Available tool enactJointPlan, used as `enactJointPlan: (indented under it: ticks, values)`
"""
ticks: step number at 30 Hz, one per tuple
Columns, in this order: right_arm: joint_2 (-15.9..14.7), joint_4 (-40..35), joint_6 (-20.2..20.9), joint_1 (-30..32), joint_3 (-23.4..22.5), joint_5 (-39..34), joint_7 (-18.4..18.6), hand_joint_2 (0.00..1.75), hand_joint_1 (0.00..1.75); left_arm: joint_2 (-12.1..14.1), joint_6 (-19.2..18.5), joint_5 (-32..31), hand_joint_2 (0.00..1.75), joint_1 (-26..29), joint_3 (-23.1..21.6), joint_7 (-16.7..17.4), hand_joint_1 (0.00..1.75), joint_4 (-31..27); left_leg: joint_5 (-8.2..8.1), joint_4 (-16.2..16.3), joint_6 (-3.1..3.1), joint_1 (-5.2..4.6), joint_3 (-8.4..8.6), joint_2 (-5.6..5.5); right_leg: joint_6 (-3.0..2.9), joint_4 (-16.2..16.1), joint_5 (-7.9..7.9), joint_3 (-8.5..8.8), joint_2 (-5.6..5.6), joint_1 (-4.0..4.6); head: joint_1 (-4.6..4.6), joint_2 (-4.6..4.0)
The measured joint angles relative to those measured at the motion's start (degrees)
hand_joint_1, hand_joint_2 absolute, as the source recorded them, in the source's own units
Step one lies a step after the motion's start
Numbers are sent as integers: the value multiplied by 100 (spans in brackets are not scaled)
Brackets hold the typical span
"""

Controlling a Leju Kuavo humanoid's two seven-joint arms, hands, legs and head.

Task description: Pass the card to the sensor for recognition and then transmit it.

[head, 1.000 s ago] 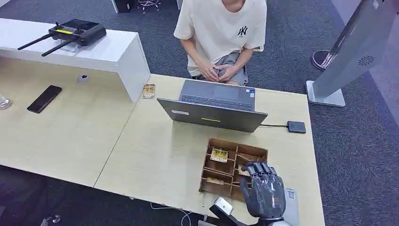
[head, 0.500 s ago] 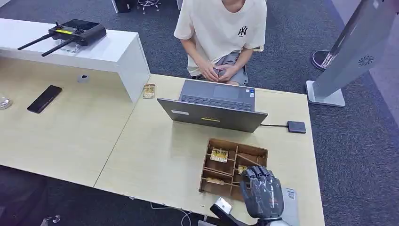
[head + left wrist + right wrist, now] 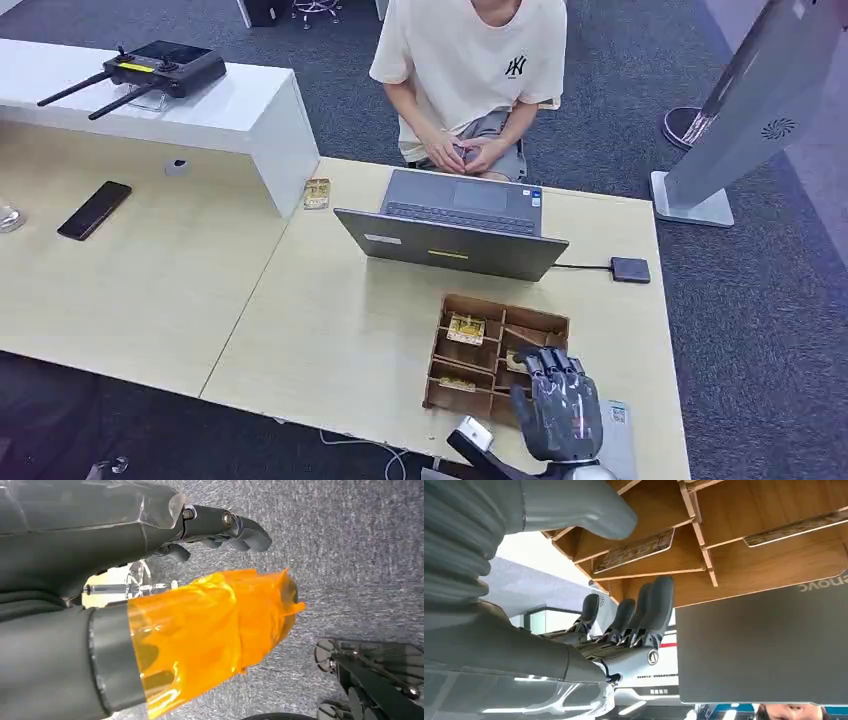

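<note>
The right hand (image 3: 562, 408) is hovering at the near right corner of the brown wooden compartment tray (image 3: 492, 362) on the worktop, fingers (image 3: 651, 611) spread and holding nothing. Just beyond the fingertips, a yellow-printed card (image 3: 517, 359) is lying flat in its compartment; its long axis cannot be told.

Office: desks (image 3: 150, 290); open laptop (image 3: 455, 228); grey carpet (image 3: 760, 320); seated person (image 3: 470, 70)

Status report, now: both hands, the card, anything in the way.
Right hand open over wooden tray, holding nothing. Left hand hanging, empty. Cards still in tray. Laptop stands just beyond.
</note>
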Motion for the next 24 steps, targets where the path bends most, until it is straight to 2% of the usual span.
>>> enactJointPlan:
  ticks: [2, 3, 5, 8, 9, 12, 17, 18, 24]
  values:
    - [0, 7, 0, 0, -15, 4, 11, 175, 80, 0, -2, 22, 0, 0, 0, 7, 0, 0, 0, 0, 0, 0, 0, 0, 0, 0, 0, 0, 0, 0, 0, 0]
    - [0, 13, 0, 0, -17, 7, 26, 175, 86, 0, -2, 26, 0, 0, 0, 11, 0, 0, 0, 0, 0, 0, 0, 0, 0, 0, 0, 0, 0, 0, 0, 0]
    - [0, 24, 0, 0, -22, 13, 26, 175, 80, 0, -2, 41, 0, 0, 0, 20, 0, 0, 0, 0, 0, 0, 0, 0, 0, 0, 0, 0, 0, 0, 0, 0]
    - [0, 26, 0, -1, -31, 33, 26, 175, 84, 0, -4, 65, 0, 0, -2, 39, 0, 0, 0, 0, 0, 0, 0, 0, 0, 0, 0, 0, 0, 0, 0, 0]
    - [0, 26, 0, -1, -33, 35, 26, 175, 77, 0, -7, 70, 0, 0, -2, 44, 0, 0, 0, 0, 0, 0, 0, 0, 0, 0, 0, 0, 0, 0, 0, 0]
    - [2, 28, 2, -6, -48, 55, 37, 175, 75, 0, -11, 94, 0, 0, -7, 50, 0, 0, 0, 0, 0, 0, 0, 0, 0, 0, 0, 0, 0, 0, 0, 0]
    - [33, 61, 11, -13, -129, 101, 44, 175, 73, 2, -24, 138, 0, 0, -13, 85, 0, 0, 0, 0, 0, 0, 0, 0, 0, 0, 0, 0, 0, 0, 0, 0]
    - [35, 63, 15, -17, -140, 103, 44, 175, 80, 2, -26, 146, 0, 0, -13, 96, 0, 0, 0, 0, 0, 0, 0, 0, 0, 0, 0, 0, 0, 0, 0, 0]
    - [37, 66, 59, -24, -166, 129, 61, 175, 73, 2, -46, 192, 0, 1, -20, 105, 0, 0, 0, 0, 0, 0, 0, 0, 0, 0, 0, 0, 0, 0, 0, 0]
